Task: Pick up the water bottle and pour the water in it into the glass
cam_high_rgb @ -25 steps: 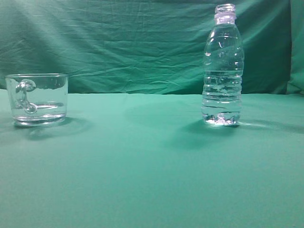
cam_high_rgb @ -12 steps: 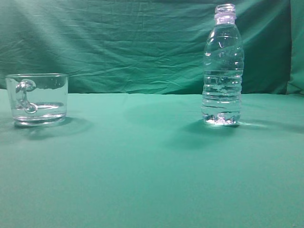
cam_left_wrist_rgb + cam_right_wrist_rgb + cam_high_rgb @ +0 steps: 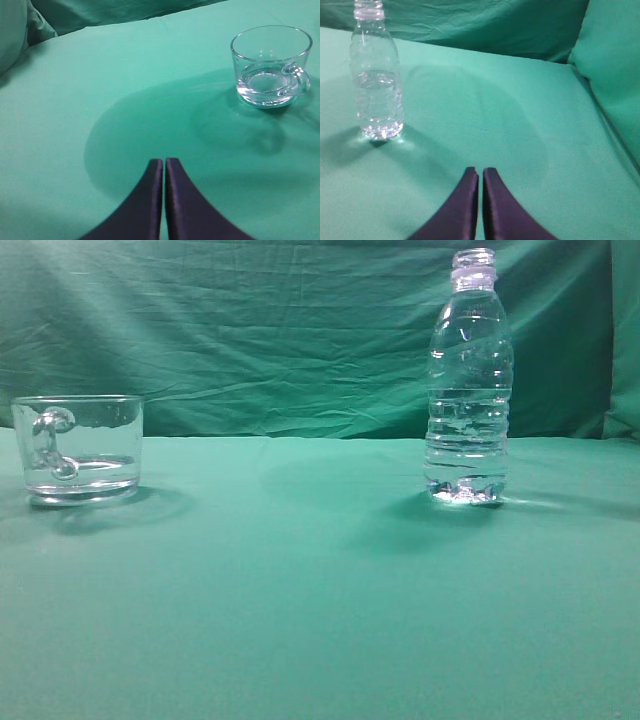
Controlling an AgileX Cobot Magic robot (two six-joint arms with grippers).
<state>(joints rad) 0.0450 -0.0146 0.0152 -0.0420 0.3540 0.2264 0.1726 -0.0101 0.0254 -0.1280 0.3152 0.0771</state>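
The water bottle (image 3: pixel 469 380) stands upright and uncapped on the green cloth at the right, holding clear water. It also shows in the right wrist view (image 3: pixel 376 80), far to the upper left of my right gripper (image 3: pixel 480 172), which is shut and empty. The glass (image 3: pixel 78 448) stands at the left with its curvy handle facing the camera and a little water at the bottom. In the left wrist view the glass (image 3: pixel 271 65) sits to the upper right of my left gripper (image 3: pixel 164 161), which is shut and empty. Neither gripper shows in the exterior view.
A green cloth (image 3: pixel 320 590) covers the table, and a wrinkled green backdrop (image 3: pixel 250 330) hangs behind. The cloth rises in folds at the right of the right wrist view (image 3: pixel 612 65) and at the left of the left wrist view (image 3: pixel 15 30).
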